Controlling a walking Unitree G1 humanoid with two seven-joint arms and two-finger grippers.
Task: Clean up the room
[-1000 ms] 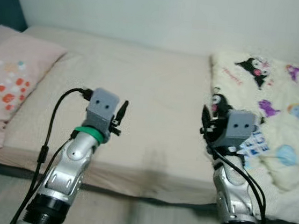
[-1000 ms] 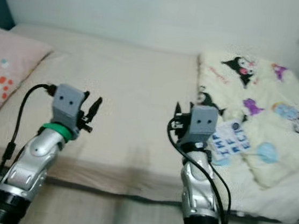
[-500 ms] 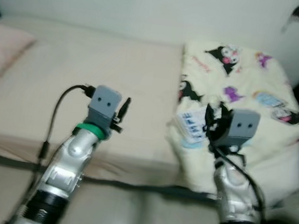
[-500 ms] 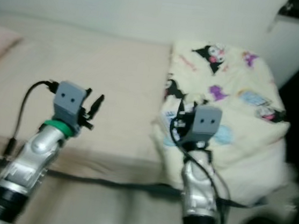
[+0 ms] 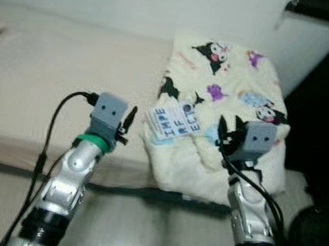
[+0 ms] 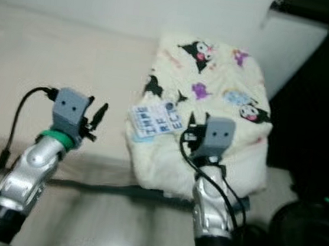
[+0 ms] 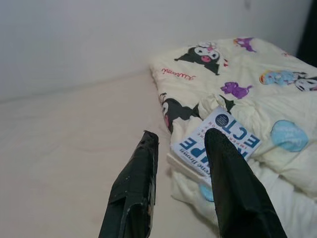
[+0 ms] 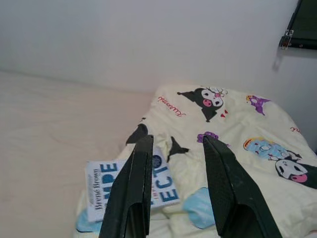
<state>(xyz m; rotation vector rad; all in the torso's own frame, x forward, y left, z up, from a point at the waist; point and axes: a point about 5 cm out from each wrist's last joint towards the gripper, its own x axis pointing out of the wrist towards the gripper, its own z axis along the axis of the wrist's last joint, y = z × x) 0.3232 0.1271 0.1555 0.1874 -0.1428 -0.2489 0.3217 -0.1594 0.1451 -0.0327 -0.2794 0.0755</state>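
I see a white book (image 5: 174, 123) with big blue letters on its cover lying flat on the folded cream cartoon-print blanket (image 5: 228, 83), at the blanket's corner nearest me and toward my left, just beside the blanket's edge where the bare beige sheet begins. The blanket sits bunched at the right end of the bed (image 5: 46, 68), reaching back to the white wall (image 5: 137, 1) and hanging a little over the bed's front edge. My left gripper (image 7: 181, 148) is raised over the front edge of the bed, just left of the book and apart from it, its two black fingers (image 7: 133, 188) spread with a clear gap and nothing between them. My right gripper (image 8: 176, 148) hovers over the front of the blanket, to the right of the book, fingers likewise parted and empty; through its wrist camera the book shows beyond the fingertips, not touched. To the right of the bed's end I see a dark area (image 5: 322, 147), too dim to make out.
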